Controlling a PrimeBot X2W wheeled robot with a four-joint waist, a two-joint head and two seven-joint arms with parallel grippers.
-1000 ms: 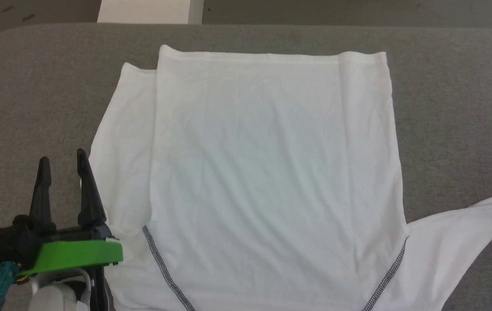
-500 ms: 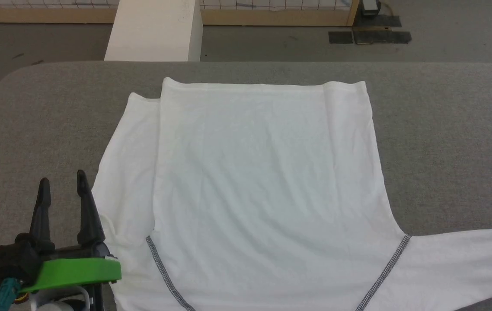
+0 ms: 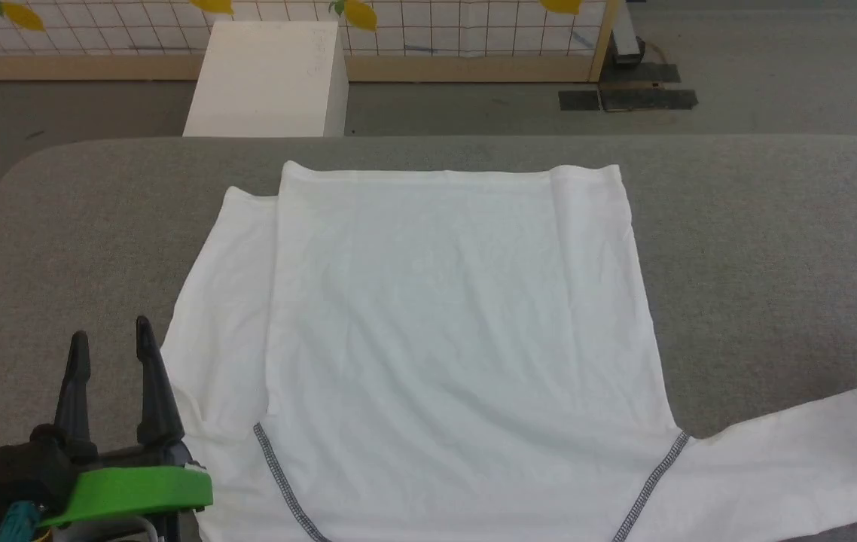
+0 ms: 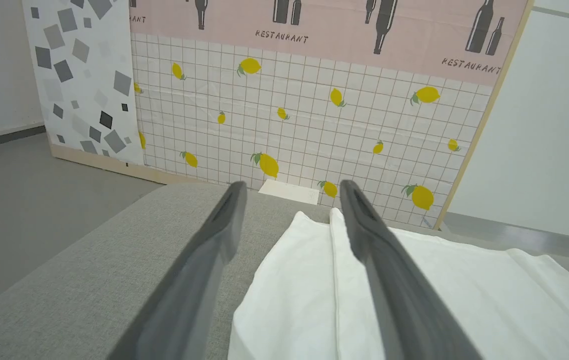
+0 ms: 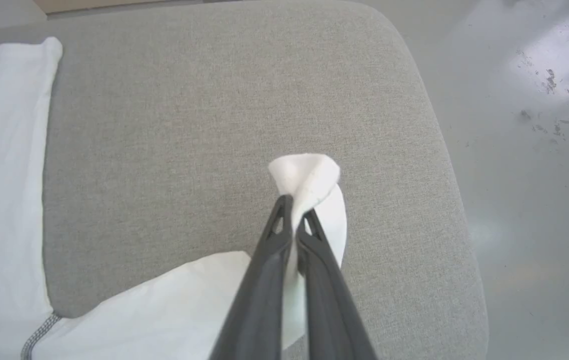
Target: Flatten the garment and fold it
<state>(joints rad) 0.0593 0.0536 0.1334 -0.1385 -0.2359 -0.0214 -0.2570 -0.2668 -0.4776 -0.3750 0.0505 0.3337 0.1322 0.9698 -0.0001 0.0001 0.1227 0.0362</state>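
The garment (image 3: pixel 443 339), a white shirt with dark zigzag seams, lies spread on the grey padded table (image 3: pixel 775 248). Its left side is folded inward and its right sleeve (image 3: pixel 797 459) stretches toward the lower right. My left gripper (image 3: pixel 111 346) stands open beside the shirt's left edge, nothing between its fingers; in the left wrist view the left gripper (image 4: pixel 289 192) hovers above the garment (image 4: pixel 444 295). In the right wrist view my right gripper (image 5: pixel 294 207) is shut on the sleeve end (image 5: pixel 309 180), held well above the table near its right edge.
A white rectangular box (image 3: pixel 266 79) stands on the floor beyond the table's far edge, before a tiled lemon-patterned panel (image 4: pixel 314 120). The table's rounded right corner (image 5: pixel 414 75) drops to grey floor (image 5: pixel 539 150). Bare grey padding lies left and right of the shirt.
The head camera has tilted up, bringing floor, box and panel into view. The right sleeve is now held higher by my right gripper. The left gripper stays open in place.
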